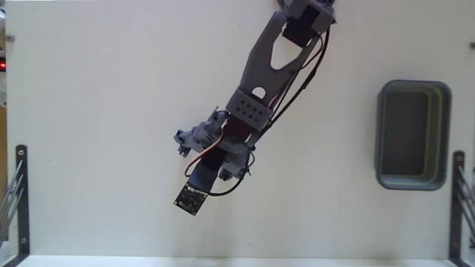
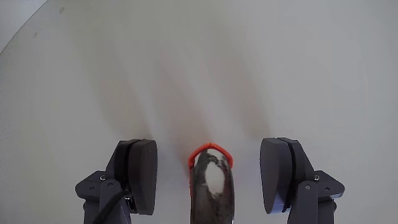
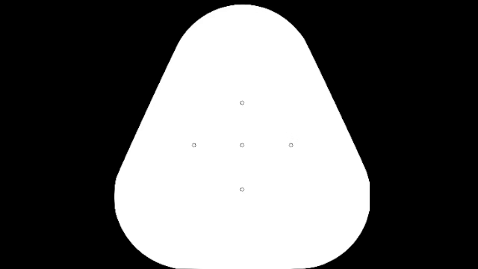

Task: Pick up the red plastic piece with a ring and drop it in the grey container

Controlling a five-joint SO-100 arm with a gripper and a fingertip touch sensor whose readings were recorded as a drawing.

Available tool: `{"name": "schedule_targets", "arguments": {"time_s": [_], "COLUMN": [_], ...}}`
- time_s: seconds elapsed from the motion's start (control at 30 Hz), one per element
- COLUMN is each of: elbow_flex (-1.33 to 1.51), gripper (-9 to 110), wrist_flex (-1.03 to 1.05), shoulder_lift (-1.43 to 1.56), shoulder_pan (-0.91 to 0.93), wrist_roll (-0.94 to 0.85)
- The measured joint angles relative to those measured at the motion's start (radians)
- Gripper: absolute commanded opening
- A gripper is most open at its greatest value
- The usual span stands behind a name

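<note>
In the wrist view my gripper (image 2: 209,177) is open, its two dark fingers (image 2: 138,175) standing wide apart over the white table. Between them the red plastic piece with a ring (image 2: 211,149) shows a red-orange arc, and neither finger touches it. The shiny dark grey part inside the arc is the top of the piece. In the fixed view the arm (image 1: 252,111) reaches down from the top and hides the red piece. The grey container (image 1: 413,181) stands far off at the right in the fixed view, with nothing seen inside.
A small dark circuit board (image 1: 191,200) sits at the arm's lower end in the fixed view. Dark metal brackets stand at the left edge (image 1: 19,200) and the right edge (image 1: 459,200). White table (image 1: 96,111) lies between arm and container.
</note>
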Motion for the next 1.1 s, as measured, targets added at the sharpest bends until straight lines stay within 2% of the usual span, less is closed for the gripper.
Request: {"name": "schedule_targets", "arguments": {"time_s": [0.67,1.1], "elbow_flex": [0.0,0.0], "gripper": [110,106], "wrist_flex": [0.0,0.0], "shoulder_lift": [0.0,0.0], "shoulder_pan": [0.0,0.0], "wrist_roll": [0.0,0.0]}}
